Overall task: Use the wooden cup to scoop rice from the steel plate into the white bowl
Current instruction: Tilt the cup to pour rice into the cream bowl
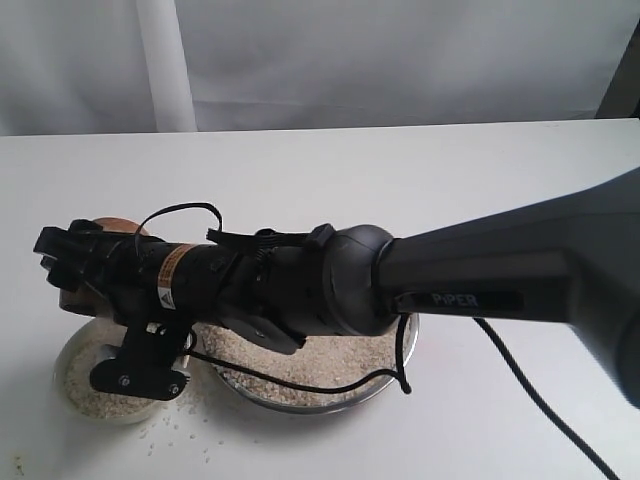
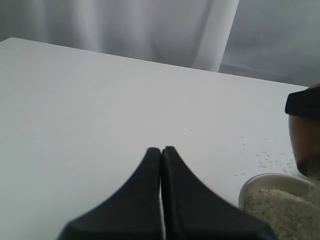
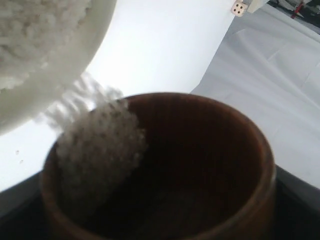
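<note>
My right gripper (image 1: 62, 268) reaches across to the left and is shut on the wooden cup (image 1: 112, 226), which it holds tilted above the white bowl (image 1: 72, 352). In the right wrist view, rice (image 3: 100, 145) slides over the lip of the wooden cup (image 3: 260, 165) toward the white bowl (image 3: 70, 65), which holds rice (image 3: 25, 30). The steel plate (image 1: 300, 396) with rice (image 1: 325, 358) lies just right of the bowl, partly under the arm. My left gripper (image 2: 161, 150) is shut on nothing, well above bare table, with the white bowl (image 2: 270, 179) and wooden cup (image 2: 302, 145) to its side.
Loose grains (image 1: 160, 440) lie on the white table in front of the bowl, and more grains (image 2: 272, 160) beside it. A black cable (image 1: 545, 405) trails from the right arm across the table. A white curtain (image 1: 300, 50) closes off the back.
</note>
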